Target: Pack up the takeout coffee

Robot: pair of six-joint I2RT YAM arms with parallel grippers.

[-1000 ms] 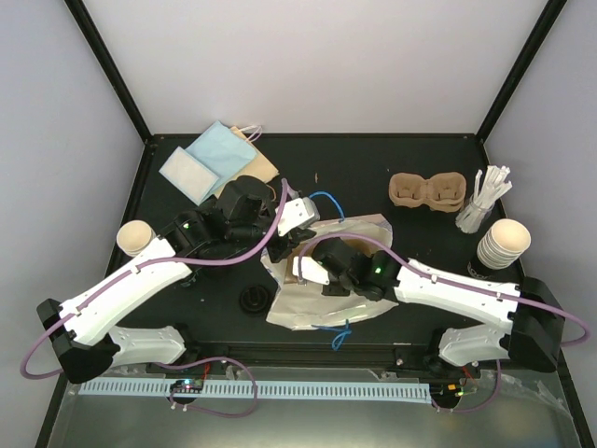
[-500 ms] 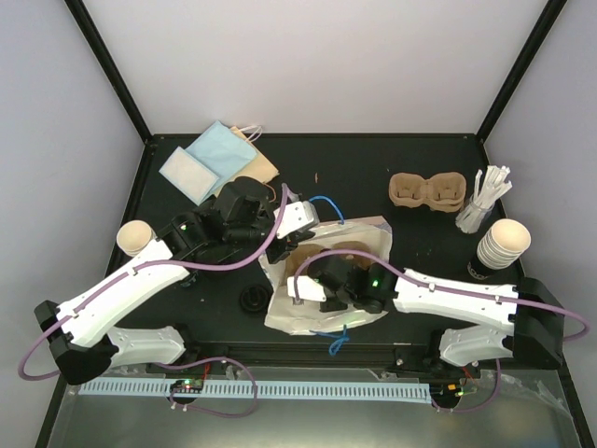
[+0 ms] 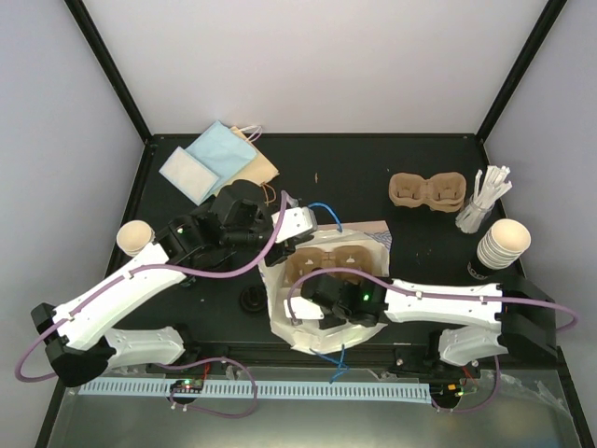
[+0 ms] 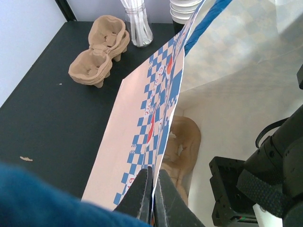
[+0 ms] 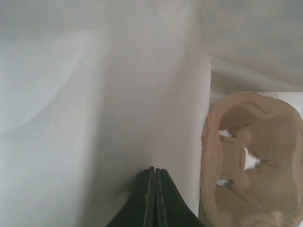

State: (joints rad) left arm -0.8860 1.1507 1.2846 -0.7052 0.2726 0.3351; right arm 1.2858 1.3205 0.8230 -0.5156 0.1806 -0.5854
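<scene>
Where the paper bag (image 3: 280,313) gapes open in the middle of the black surface (image 3: 373,177), a brown pulp cup tray (image 3: 333,261) lies inside it. The left claw (image 4: 152,189) is pinched tight on the bag's blue-checked rim, and the right claw (image 5: 154,187) is shut on nothing, its tips against the inside of the bag's white wall, beside the tray. Spare trays (image 3: 427,190) sit far right, near the stir sticks (image 3: 483,198) and stacked cups (image 3: 504,243). A single cup (image 3: 135,238) stands at the left, and a black lid (image 3: 252,301) lies just left of the bag.
</scene>
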